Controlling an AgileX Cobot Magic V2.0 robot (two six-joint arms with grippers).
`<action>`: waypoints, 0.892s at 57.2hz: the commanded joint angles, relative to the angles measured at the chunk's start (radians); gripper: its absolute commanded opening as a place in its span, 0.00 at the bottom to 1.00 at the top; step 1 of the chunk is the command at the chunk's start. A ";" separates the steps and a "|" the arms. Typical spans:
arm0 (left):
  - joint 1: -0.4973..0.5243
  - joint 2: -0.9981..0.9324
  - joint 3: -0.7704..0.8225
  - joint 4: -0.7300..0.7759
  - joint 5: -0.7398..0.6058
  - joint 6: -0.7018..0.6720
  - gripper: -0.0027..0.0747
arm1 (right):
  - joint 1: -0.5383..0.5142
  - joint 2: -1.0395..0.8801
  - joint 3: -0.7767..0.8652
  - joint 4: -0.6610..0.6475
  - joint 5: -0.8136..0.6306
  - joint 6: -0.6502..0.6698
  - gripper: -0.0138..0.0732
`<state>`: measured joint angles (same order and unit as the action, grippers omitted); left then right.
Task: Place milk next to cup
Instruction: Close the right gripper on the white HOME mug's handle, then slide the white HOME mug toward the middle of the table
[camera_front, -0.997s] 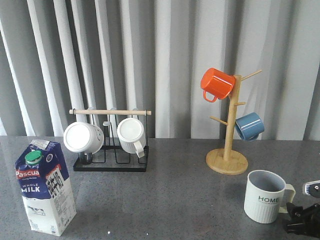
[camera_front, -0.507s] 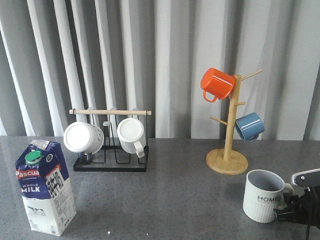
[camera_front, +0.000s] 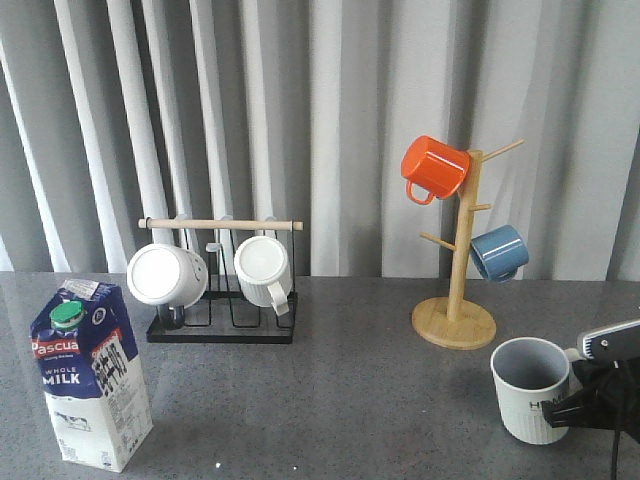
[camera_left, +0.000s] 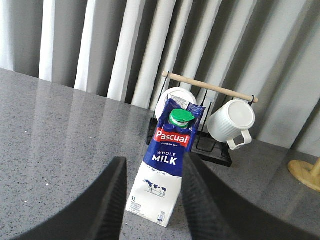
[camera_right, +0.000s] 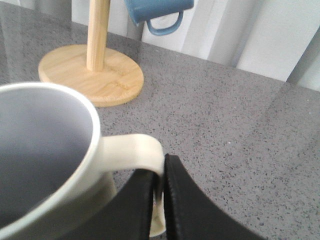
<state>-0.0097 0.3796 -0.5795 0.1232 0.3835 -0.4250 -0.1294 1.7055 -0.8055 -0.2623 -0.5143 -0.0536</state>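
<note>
Right gripper pinches the handle of the cup at the table's four o'clock; milk stands at eight o'clock, ahead of the spread-open left gripper.

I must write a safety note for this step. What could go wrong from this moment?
1. The right gripper is shut on the cup's thin handle only, so the cup may swing or tip if moved.
2. The mug tree stands close behind the cup; it could be knocked.
3. The milk is tall and narrow; the open left gripper could topple it.
</note>
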 joint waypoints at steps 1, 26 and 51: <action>-0.001 0.015 -0.034 -0.006 -0.074 0.002 0.39 | -0.004 -0.095 -0.024 -0.068 -0.073 0.102 0.15; -0.001 0.015 -0.034 -0.006 -0.074 0.002 0.39 | 0.231 -0.189 -0.059 -0.618 0.008 0.725 0.15; -0.001 0.015 -0.034 -0.006 -0.074 0.002 0.39 | 0.336 -0.113 -0.077 -0.604 0.094 0.726 0.16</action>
<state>-0.0097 0.3796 -0.5795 0.1232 0.3835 -0.4250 0.2093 1.6171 -0.8469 -0.8883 -0.3860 0.6682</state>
